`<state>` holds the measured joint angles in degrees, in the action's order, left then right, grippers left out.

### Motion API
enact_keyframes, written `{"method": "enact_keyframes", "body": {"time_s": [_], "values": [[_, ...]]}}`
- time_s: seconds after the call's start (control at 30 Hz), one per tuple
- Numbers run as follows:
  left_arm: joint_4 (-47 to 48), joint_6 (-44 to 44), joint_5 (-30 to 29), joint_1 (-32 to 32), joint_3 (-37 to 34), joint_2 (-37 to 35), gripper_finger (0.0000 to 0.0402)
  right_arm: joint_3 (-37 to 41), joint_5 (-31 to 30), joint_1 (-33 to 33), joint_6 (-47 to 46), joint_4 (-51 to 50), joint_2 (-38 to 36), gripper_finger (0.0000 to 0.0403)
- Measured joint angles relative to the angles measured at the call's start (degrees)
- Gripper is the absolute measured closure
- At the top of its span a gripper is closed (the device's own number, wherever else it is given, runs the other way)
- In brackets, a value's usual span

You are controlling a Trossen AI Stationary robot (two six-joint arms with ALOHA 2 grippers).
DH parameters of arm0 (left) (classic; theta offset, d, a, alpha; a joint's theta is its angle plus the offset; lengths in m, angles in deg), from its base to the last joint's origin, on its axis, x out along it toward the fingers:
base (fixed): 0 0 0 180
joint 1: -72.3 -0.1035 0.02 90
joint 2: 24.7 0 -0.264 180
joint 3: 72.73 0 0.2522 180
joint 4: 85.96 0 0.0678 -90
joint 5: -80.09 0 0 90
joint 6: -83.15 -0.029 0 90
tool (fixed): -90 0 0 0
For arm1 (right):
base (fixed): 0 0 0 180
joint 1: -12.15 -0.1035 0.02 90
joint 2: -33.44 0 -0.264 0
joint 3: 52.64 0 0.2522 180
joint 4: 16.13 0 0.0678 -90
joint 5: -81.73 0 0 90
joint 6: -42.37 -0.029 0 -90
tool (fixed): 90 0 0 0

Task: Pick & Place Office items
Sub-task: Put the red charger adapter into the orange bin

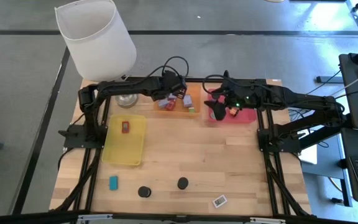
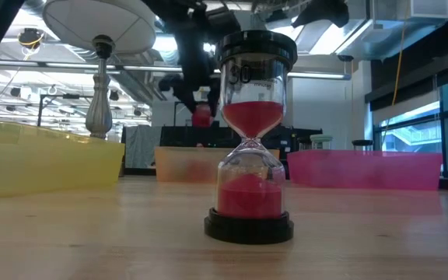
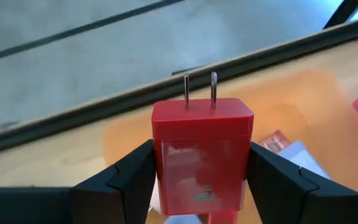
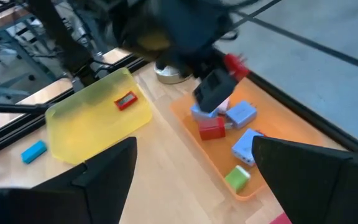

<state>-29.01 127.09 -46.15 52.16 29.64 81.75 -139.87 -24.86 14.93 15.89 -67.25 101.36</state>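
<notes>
My left gripper (image 3: 201,158) is shut on a red plug adapter (image 3: 202,155) and hangs above the orange tray (image 1: 180,107) at the table's far side; the right wrist view shows this plug (image 4: 235,65) too. In the orange tray (image 4: 225,165) lie lavender blocks (image 4: 241,113), a red block (image 4: 212,129) and a green block (image 4: 237,177). My right gripper (image 4: 194,162) stands open over the red tray (image 1: 244,116), nothing between its fingers. A small red piece (image 1: 125,127) lies in the yellow tray (image 1: 124,149). My left gripper pinches the red plug adapter by its two opposite side faces (image 3: 164,171) between the two fingers. The fingers slant downward from the table's left. The plug is lifted clear above the orange tray, its two metal prongs (image 3: 199,92) pointing away from the gripper.
Near the front edge lie a teal block (image 1: 113,182), two black round pieces (image 1: 144,191) (image 1: 183,183) and a white tag (image 1: 220,201). An hourglass with red sand (image 2: 249,132) fills the low view. The lamp's white shade (image 1: 95,37) overhangs the far left corner.
</notes>
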Motion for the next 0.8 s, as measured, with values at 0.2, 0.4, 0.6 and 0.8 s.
{"method": "enact_keyframes", "body": {"time_s": [0.2,0.4,0.6,0.8], "values": [[-2.9,3.2,1.6,0.0,-5.2,0.0,0.0185,0.0,-1.9,0.0,0.0,0.0,0.0,0.008],[-6.3,7.0,3.5,0.0,-10.4,0.0,0.0185,0.0,-1.9,0.0,0.0,0.0,0.0,0.008],[-6.3,9.7,5.6,0.0,-13.6,0.0,0.0185,0.0,-1.9,0.0,0.0,0.0,0.0,0.0081],[-6.9,10.5,6.5,0.0,-15.0,-0.2,0.0185,0.0,-1.9,0.0,0.0,0.0,0.0,0.0081]]}}
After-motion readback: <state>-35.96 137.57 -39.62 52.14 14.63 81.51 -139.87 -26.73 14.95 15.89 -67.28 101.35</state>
